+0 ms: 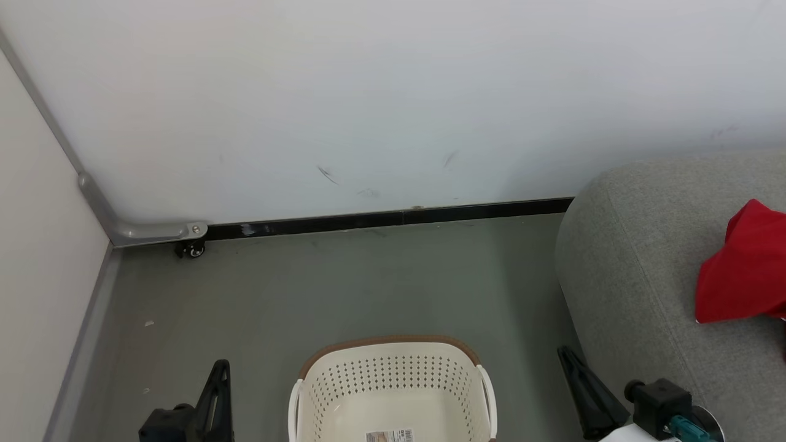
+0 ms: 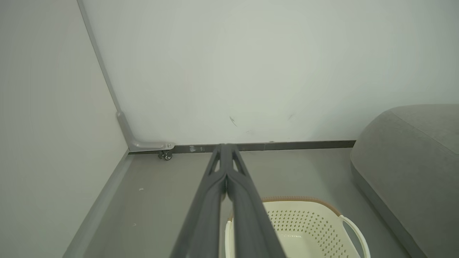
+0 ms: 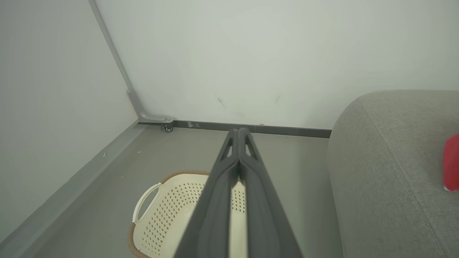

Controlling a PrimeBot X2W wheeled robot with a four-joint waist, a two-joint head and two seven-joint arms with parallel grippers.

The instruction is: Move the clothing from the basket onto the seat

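Sitting on grey floor (image 1: 344,288) by wall (image 1: 393,92), basket (image 1: 393,374), red clothing (image 1: 743,270) on seat (image 1: 632,258), left fingers (image 2: 208,211), right fingers (image 3: 215,211) clenched empty.

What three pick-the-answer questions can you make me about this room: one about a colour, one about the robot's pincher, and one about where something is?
1. The rim of the basket is:
A. brown
B. blue
C. green

2. The left gripper is:
A. wide open
B. shut
C. gripping the basket

3. The red clothing is:
A. in the basket
B. in the left gripper
C. on the seat

Answers:
1. A, because a brown band runs along the basket's top edge.
2. B, because its two dark fingers lie pressed together with nothing between them.
3. C, because the red heap lies on the grey cushion.
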